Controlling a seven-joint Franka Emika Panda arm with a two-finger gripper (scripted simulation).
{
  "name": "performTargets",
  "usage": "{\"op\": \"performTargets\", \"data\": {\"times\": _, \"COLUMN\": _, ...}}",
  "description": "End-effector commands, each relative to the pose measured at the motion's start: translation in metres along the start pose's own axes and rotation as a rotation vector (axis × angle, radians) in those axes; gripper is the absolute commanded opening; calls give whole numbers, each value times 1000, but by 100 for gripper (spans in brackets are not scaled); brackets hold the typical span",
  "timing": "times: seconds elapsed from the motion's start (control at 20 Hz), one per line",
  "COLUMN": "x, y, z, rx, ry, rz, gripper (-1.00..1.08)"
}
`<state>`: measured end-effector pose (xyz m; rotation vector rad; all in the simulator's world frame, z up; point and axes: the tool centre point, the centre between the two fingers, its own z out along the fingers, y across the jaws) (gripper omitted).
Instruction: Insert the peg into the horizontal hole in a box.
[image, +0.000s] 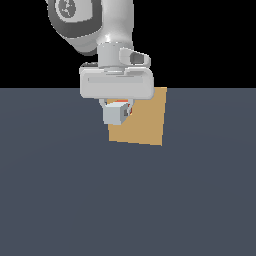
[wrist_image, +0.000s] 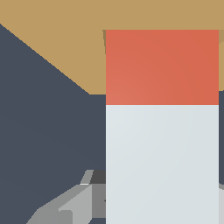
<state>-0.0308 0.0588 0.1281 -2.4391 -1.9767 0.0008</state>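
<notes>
We count one peg (image: 116, 114), one box (image: 145, 120) and one arm. The fingers (image: 118, 104) are closed around the peg and hold it in front of the box's tan face, above the dark worktop (image: 60, 190). From the wrist, the peg's red part (wrist_image: 162, 65) points at the box (wrist_image: 52, 26). We cannot see the hole; the peg covers it. The arm hides the box's upper corner.

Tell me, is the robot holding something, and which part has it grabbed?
Yes, the peg. The gripper has its jaws closed on the pale grey-white part, and the red-orange end points at the box.
</notes>
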Motion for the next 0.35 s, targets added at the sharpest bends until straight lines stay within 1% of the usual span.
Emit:
{"op": "performTargets", "data": {"times": 0.0, "x": 15, "y": 2, "z": -2, "rx": -5, "ry": 1, "rz": 2, "gripper": -100}}
{"op": "performTargets", "data": {"times": 0.15, "x": 25, "y": 2, "z": -3, "rx": -5, "ry": 2, "rz": 2, "gripper": -100}}
{"op": "performTargets", "data": {"times": 0.3, "x": 28, "y": 3, "z": -3, "rx": -5, "ry": 2, "rz": 2, "gripper": -100}}
